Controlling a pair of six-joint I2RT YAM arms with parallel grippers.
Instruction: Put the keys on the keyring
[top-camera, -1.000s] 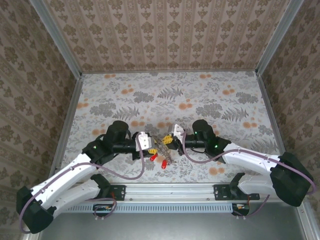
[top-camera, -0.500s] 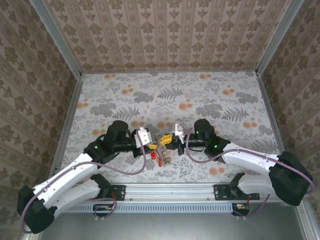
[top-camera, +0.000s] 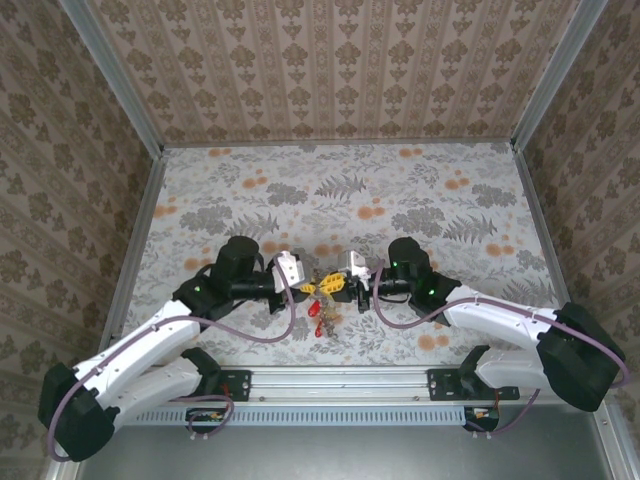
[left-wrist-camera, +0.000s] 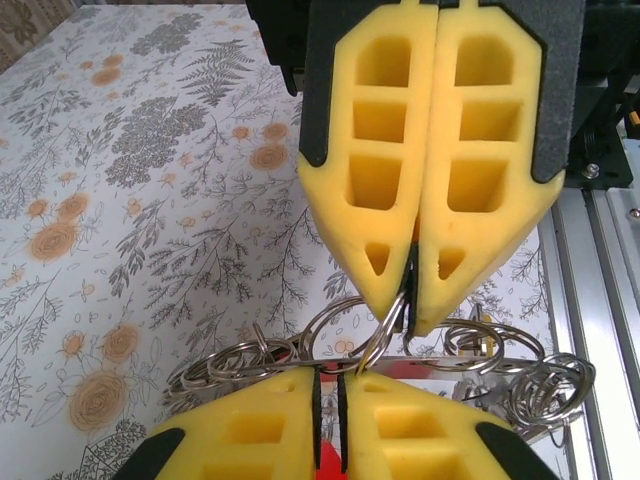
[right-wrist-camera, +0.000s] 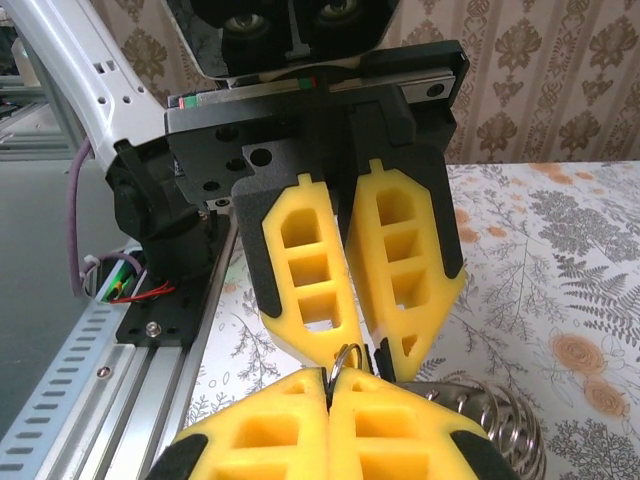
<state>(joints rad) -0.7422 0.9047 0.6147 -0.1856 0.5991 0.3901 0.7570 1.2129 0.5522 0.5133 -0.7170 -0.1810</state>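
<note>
counter (top-camera: 400, 190) floral, patterned walls (top-camera: 330, 70) around | right fingers (left-wrist-camera: 330, 215) clamped on keyring (left-wrist-camera: 345, 303) mid-counter | left fingers (left-wrist-camera: 280, 395) opposite, closed to a slit, hold unclear | small rings (left-wrist-camera: 540, 385) tangled alongside | red keys (top-camera: 318, 310) just below fingertips

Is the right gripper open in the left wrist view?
No, the right gripper has its fingers pressed together, pinching a wire ring.

Two arms (top-camera: 140, 350) counted, one tool each: left tool (top-camera: 306, 289), right tool (top-camera: 338, 286). Two yellow fingers (left-wrist-camera: 250, 440) seen per tool. Two red key heads (top-camera: 316, 310) made out. Metal rings (left-wrist-camera: 545, 385): several, overlapped, exact count not resolved. One surface (top-camera: 400, 190).
</note>
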